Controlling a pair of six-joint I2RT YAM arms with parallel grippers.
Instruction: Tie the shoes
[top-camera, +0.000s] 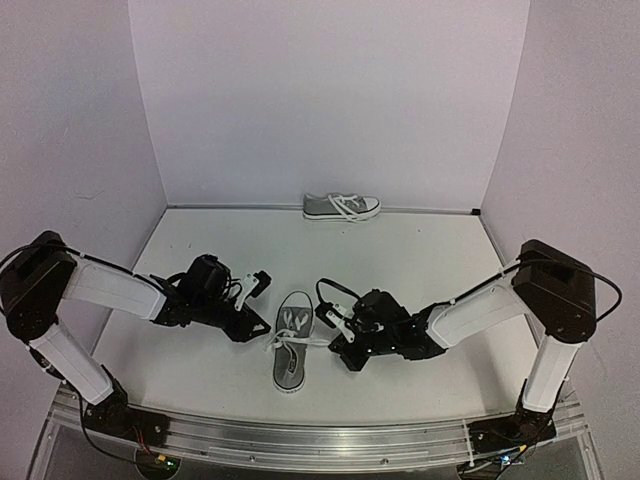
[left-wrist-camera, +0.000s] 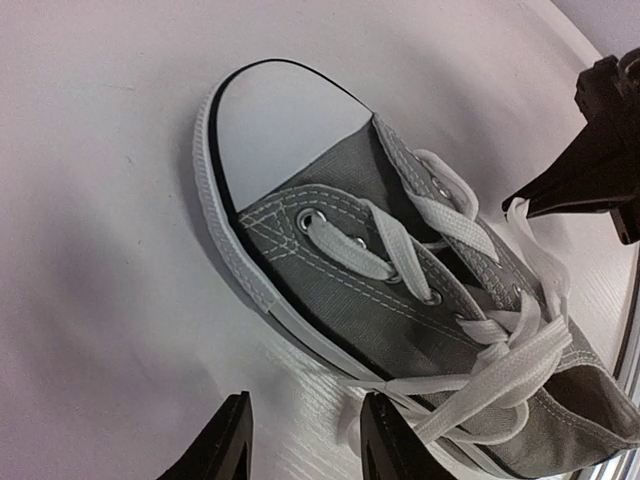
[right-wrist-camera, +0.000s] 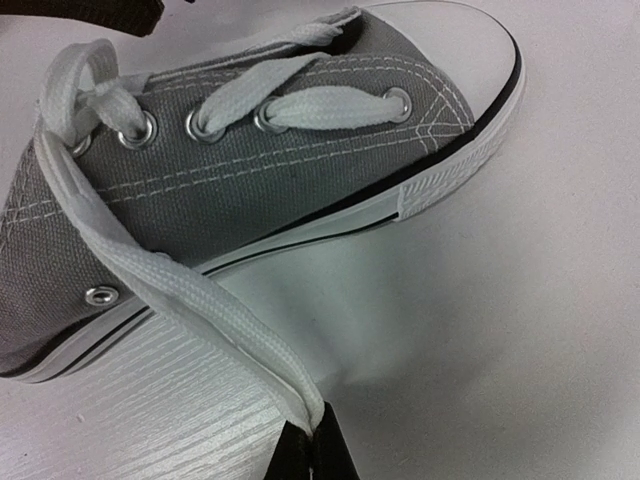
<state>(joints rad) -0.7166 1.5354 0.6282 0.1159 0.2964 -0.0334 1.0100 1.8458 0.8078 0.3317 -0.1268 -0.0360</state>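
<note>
The right gripper pinches the white flat lace of the grey canvas sneaker; the left gripper gapes, holding nothing (sneaker just beyond its fingers).

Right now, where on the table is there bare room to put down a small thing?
Bare: the middle strip of the table between the far shoe and the near shoe. Crowded: around the near shoe, between the left pincer and the right pincer, which grips a lace.
</note>
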